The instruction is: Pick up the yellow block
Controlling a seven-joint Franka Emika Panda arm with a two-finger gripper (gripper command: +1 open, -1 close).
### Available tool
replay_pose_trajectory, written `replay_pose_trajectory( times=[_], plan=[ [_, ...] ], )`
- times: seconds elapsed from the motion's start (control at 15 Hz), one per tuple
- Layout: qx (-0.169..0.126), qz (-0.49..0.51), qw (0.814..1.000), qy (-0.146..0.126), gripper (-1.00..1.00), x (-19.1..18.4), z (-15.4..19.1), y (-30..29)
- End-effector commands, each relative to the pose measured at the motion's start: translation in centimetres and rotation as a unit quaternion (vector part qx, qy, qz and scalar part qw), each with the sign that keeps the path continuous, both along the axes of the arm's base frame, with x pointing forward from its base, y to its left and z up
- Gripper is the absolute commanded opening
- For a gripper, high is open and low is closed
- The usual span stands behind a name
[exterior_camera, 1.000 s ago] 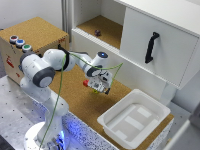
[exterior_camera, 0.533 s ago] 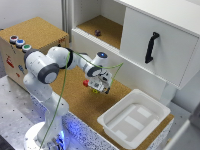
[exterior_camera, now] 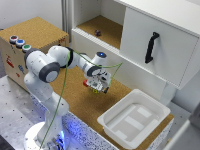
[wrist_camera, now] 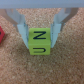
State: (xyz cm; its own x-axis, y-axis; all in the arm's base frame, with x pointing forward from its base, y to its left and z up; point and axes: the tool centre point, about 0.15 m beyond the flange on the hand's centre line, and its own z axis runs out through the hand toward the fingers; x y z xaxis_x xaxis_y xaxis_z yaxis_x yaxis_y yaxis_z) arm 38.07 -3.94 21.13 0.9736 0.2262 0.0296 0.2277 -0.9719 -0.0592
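The yellow block (wrist_camera: 39,42) is a small bright cube with dark marks on its faces. It sits between the two fingers of my gripper (wrist_camera: 39,36), and both fingertips (wrist_camera: 23,35) press against its sides. In the exterior view the gripper (exterior_camera: 95,88) points down over the cork mat (exterior_camera: 75,100), with the yellow block (exterior_camera: 94,91) at its tips. The block is at or just above the mat; I cannot tell which.
A white tray (exterior_camera: 112,131) stands on the exterior view's right of the gripper. Behind is a white cabinet with a black handle (exterior_camera: 151,47), and a small dark purple object (exterior_camera: 98,33) lies on its open shelf. A cork-topped box with buttons (exterior_camera: 20,44) stands at the left. A red thing (wrist_camera: 1,35) lies near the block.
The arm's elbow has shifted slightly. The gripper stays over the same spot with the block between its fingers.
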Motion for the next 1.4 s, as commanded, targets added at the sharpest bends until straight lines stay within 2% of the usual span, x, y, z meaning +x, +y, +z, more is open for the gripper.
replay_pose_trajectory(
  times=[0.0,0.47,0.6,0.8,0.93,1.0,1.13,1.33],
  plan=[
    [-0.031,-0.005,0.999,0.012,-1.0,-0.2,0.8,-0.4],
    [-0.021,-0.002,1.0,0.01,-1.0,-0.7,2.2,-0.8],
    [-0.015,-0.009,1.0,0.021,-1.0,-0.4,2.6,-0.9],
    [0.007,-0.068,0.997,0.028,-1.0,0.2,3.0,-2.1],
    [0.013,-0.124,0.992,0.025,-1.0,0.7,3.8,-1.8],
    [0.002,-0.148,0.989,0.02,-1.0,1.0,4.2,-1.2],
    [0.002,-0.191,0.981,0.017,-1.0,1.3,4.5,-0.4],
    [0.019,-0.29,0.957,0.018,-1.0,1.7,4.5,-0.7]
  ],
)
